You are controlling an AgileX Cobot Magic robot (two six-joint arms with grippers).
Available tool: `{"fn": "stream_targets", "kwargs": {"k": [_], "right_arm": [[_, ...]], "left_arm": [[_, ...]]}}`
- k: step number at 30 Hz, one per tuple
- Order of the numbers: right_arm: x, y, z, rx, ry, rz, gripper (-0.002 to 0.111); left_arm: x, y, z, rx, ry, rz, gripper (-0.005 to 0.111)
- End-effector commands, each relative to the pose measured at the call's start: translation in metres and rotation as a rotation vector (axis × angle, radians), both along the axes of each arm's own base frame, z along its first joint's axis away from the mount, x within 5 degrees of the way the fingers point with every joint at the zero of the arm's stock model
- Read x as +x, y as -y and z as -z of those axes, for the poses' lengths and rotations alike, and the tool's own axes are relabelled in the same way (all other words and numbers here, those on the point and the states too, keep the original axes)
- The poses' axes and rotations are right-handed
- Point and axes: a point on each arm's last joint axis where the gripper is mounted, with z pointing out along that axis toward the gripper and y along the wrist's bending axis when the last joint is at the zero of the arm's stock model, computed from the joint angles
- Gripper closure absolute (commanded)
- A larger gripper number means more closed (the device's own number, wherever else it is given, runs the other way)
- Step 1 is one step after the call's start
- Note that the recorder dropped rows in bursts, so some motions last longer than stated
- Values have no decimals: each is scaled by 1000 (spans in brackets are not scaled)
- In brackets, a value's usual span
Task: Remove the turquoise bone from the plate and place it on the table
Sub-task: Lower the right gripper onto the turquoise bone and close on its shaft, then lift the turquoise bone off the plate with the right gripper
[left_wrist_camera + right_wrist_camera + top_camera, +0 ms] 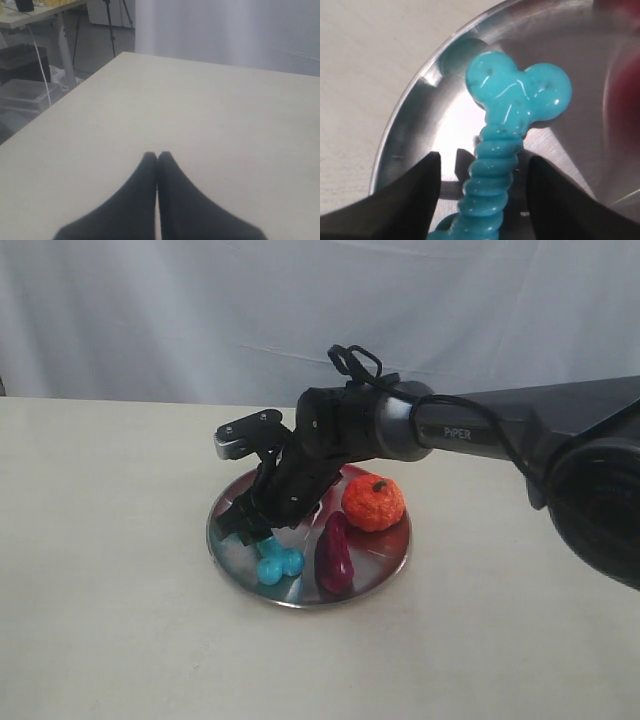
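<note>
We find the turquoise bone (515, 100) lying on the plate (410, 100) near its rim, beside a purple toy (335, 553). Our right gripper (484, 156) straddles the ribbed shaft, jaws apart and clear of it. The left gripper (157, 156) has its jaws together over the table (225, 125).

**Tally of what is in view**

One plate (385, 545) holds four toys — one turquoise bone (279, 563), one orange pumpkin (373, 502), one dark purple eggplant (335, 552) and one red toy. There is one table (100, 590) under them and one pale cloth backdrop (150, 310) behind. Two grippers show, one per wrist view — the left gripper (157, 156) and the right gripper (484, 161). The exterior view shows just one arm (480, 425), black, with one cable (355, 362) looped at its wrist.
</note>
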Motion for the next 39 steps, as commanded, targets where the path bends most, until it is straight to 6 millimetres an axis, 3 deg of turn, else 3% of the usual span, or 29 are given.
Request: {"fn": "stream_targets", "kwargs": {"k": [1,13,20,22,26,28,30,32,36,39], "right_arm": [[1,0,-1,-10,18,-12,58],[4,0,-2,-7,43,-7,58],[4,0,18,-16,7,-6,59],[4,0,19,-16,10,-5,67],[3,1,16,-24,0,-12,103],[1,1,7,-21,-6,-11,108],[-2,1,-12,-15,6,-14,108],[-7,2,-44,-3,45,-19,108],[-28,6,-126,25,165,-31,109],[-52,25,-191,13,293,3,109]], "left_arm": [[0,0,0,-4,6,-3,107],[0,0,0,-4,6,-3,107],[0,0,0,-4,6,-3,107],[0,0,0,-4,6,-3,107],[0,0,0,-4,6,-3,107],[0,0,0,-4,6,-3,107],[0,0,0,-4,6,-3,107],[0,0,0,-4,6,-3,107],[0,0,0,-4,6,-3,107],[0,0,0,-4,6,-3,107]]}}
